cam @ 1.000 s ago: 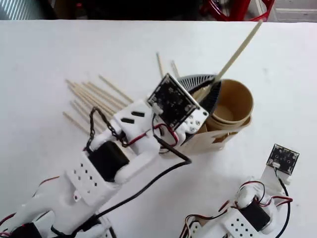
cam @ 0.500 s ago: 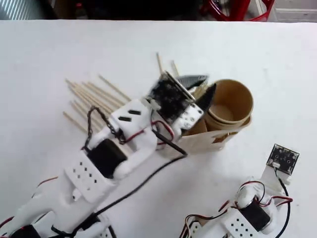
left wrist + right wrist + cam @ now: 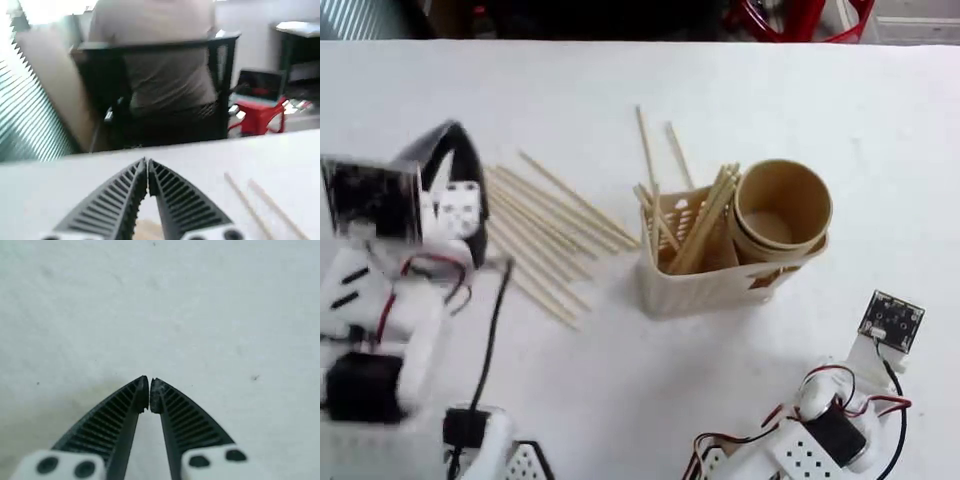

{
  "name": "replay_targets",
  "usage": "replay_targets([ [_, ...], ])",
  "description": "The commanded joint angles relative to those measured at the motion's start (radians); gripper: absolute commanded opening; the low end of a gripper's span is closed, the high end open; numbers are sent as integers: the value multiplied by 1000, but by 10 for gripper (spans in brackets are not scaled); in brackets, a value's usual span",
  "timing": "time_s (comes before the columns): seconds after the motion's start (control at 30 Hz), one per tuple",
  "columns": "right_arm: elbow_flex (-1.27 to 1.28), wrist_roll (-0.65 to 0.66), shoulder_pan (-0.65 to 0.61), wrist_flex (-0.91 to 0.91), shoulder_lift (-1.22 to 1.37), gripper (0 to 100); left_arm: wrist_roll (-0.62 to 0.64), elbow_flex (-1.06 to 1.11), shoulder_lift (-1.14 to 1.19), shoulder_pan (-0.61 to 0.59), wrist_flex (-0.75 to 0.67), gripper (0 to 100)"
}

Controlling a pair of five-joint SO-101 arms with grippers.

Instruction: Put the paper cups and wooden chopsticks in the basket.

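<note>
The cream basket stands right of the table's middle. Stacked brown paper cups sit in its right end, and a bundle of wooden chopsticks leans in its left end. Several loose chopsticks lie fanned on the table left of the basket, and two more poke out behind it. My left gripper is raised at the far left, beside the loose pile, shut and empty. Two chopsticks lie beyond it. My right gripper is shut over bare table.
The right arm rests folded at the front right corner, its camera board to the front right of the basket. The white table has free room in front of the basket and along the far edge.
The left arm has swung from over the basket back to the far left and up. The long chopstick it held above the basket is out of its gripper. The right arm kept still.
</note>
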Motion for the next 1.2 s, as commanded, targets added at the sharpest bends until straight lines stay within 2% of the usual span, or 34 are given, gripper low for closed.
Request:
replay_targets([
  [0.0, 9, -3, 5, -10, -8, 19, 94, 117, 186, -139, -28, 103],
  [0.2, 9, -3, 5, -10, -8, 19, 167, 178, 549, -165, -101, 116],
  [0.67, 9, -3, 5, -10, -8, 19, 290, -6, 1069, -136, -100, 144],
  [0.87, 9, -3, 5, -10, -8, 19, 296, -66, 1175, -111, -84, 154],
  [1.17, 9, -3, 5, -10, -8, 19, 344, -64, 1181, -110, -84, 157],
])
